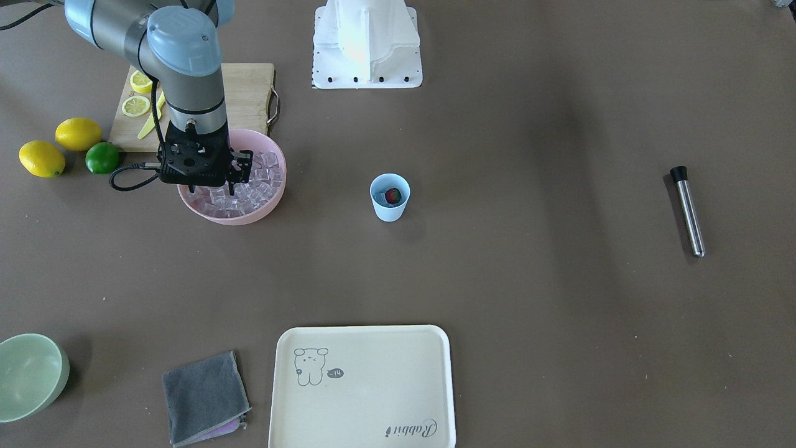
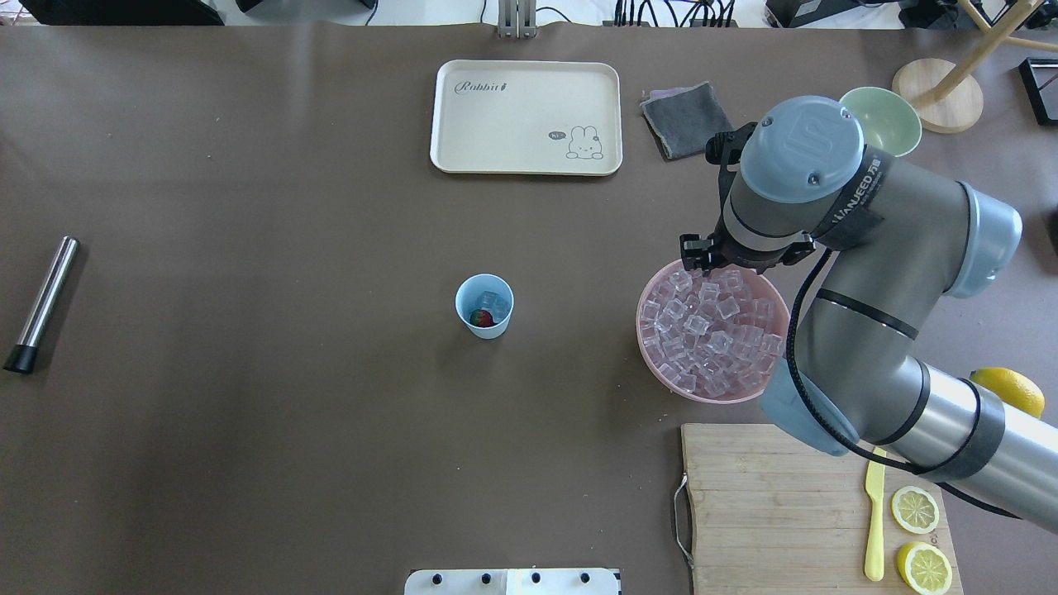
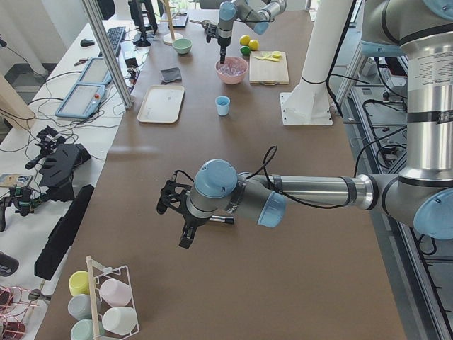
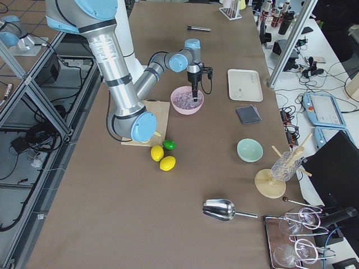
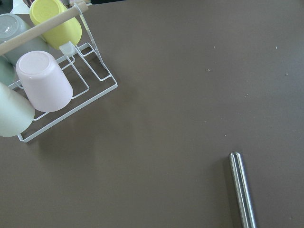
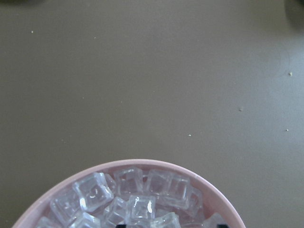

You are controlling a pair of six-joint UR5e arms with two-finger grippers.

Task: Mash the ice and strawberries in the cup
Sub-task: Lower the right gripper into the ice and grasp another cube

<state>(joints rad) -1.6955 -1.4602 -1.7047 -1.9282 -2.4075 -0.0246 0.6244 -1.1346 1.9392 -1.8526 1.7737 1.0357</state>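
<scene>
The small pale blue cup (image 1: 390, 210) (image 2: 483, 328) stands mid-table with a red strawberry (image 1: 392, 196) (image 2: 481, 318) and a clear ice cube (image 2: 494, 302) inside. Many more ice cubes (image 2: 707, 330) (image 6: 133, 202) fill the pink bowl (image 1: 233, 216) to the robot's right. My right gripper (image 1: 211, 188) points straight down into that bowl at its far side, fingers spread above the cubes, open. My left gripper (image 3: 182, 230) shows only in the exterior left view, hovering beside the steel muddler (image 1: 687, 211) (image 5: 242, 190); I cannot tell whether it is open or shut.
A wooden board (image 2: 769, 504) with lemon slices (image 2: 914, 509) and a yellow knife (image 2: 874, 521) lies near the bowl. Lemons (image 1: 78, 134) and a lime (image 1: 102, 157) sit beside it. A cream tray (image 1: 364, 386), grey cloth (image 1: 204, 396), green bowl (image 1: 31, 373) and cup rack (image 5: 61, 80) line the edges.
</scene>
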